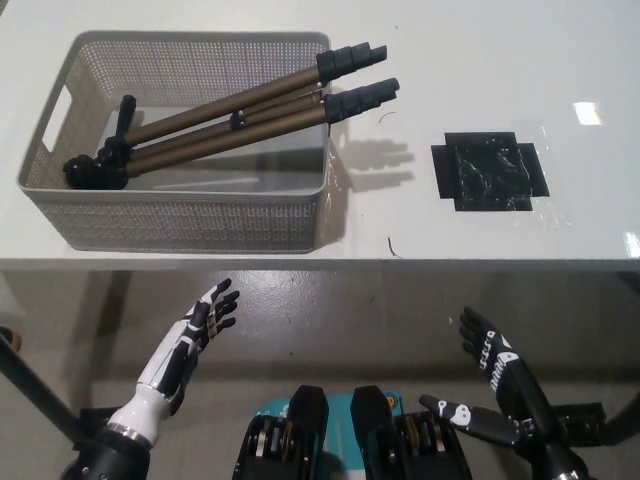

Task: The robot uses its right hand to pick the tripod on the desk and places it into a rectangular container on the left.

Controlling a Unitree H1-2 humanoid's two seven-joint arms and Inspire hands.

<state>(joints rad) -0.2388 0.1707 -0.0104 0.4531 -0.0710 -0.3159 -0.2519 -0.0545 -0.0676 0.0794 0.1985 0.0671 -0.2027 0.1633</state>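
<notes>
Already the tripod (225,115) lies inside the rectangular container (190,215) at the left of the white worktop (470,60), so the placing itself looks done. Its head end rests low near the container's left wall, while the black feet of its folded legs rise over the right rim and stick out past it, above the worktop. That overhang is the main risk, in my judgement: the tripod leans on the rim rather than lying flat, so a knock to the container or to the protruding feet could swing it, tip it out, or drag the light mesh container sideways.

Both hands are in front of the worktop's front edge, well apart from the container. The black right hand (490,350) is at the lower right, holding nothing, with its fingers spread wide. The white left hand (205,320) is at the lower left, likewise empty with fingers apart.

A second risk lies there: if either arm dips as it reaches forward, it could strike the front edge of the worktop and jolt everything on it. The container sits close to that front edge, so a jolt or a push from behind could slide it off.

The black taped patch (488,172) on the right of the worktop is bare.
</notes>
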